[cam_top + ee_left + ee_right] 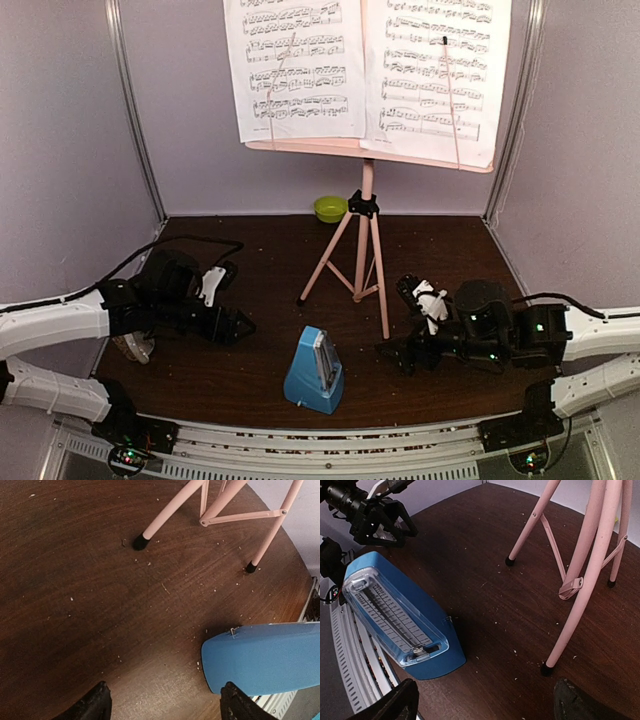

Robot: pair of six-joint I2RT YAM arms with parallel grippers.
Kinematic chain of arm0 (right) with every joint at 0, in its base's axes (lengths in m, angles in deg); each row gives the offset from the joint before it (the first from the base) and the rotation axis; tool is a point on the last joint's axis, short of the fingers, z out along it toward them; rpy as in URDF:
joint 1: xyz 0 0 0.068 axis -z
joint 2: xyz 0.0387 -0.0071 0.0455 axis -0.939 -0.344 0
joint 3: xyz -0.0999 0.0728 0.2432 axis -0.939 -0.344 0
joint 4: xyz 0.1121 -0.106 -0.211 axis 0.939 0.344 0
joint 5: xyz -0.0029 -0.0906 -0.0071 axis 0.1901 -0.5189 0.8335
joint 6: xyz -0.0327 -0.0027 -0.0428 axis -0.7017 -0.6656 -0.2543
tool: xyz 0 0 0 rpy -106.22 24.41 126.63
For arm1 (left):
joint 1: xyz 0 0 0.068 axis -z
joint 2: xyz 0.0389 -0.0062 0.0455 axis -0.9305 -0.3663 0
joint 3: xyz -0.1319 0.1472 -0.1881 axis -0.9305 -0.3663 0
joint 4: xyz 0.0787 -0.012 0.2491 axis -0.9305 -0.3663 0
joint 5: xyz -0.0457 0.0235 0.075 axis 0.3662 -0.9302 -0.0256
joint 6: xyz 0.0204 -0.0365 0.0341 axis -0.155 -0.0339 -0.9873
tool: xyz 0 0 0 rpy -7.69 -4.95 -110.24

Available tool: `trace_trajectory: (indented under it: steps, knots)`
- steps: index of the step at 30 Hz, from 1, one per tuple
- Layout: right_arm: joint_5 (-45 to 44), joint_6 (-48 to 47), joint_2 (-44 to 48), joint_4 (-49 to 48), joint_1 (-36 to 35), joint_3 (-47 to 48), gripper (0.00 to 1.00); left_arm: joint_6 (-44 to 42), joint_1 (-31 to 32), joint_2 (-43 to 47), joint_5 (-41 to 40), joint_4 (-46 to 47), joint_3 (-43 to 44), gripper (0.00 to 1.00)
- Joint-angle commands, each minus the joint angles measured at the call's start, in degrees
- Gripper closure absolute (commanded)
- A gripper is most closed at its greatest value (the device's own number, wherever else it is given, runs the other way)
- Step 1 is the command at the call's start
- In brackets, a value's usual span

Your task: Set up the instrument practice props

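Note:
The pink tripod music stand (362, 245) stands mid-table, its legs also in the left wrist view (167, 515) and right wrist view (580, 575). Two white sheet-music pages, left (296, 68) and right (438, 75), rest on its desk. The blue pyramid metronome (315, 372) stands upright near the front edge, clear cover on; it also shows in the left wrist view (262, 657) and right wrist view (395, 617). My left gripper (240, 325) is open and empty left of the metronome. My right gripper (400, 352) is open and empty to its right, near a stand leg.
A small lime-green bowl (330, 208) sits at the back behind the stand. The dark wooden table (270, 270) is walled on three sides. A metal rail (330, 450) runs along the front edge. Cables trail from both arms.

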Motion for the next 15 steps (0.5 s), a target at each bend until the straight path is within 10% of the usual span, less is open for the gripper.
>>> trace_trajectory:
  steps: [1, 15]
  knots:
    - [4.9, -0.3, -2.2, -4.3, 0.3, -1.4, 0.06, -7.0, 2.3, -1.5, 4.5, 7.7, -2.5, 0.23]
    - [16.8, -8.9, -11.3, -10.3, 0.2, 1.1, 0.03, -15.2, 14.6, -8.8, 10.7, 20.9, -9.5, 0.20]
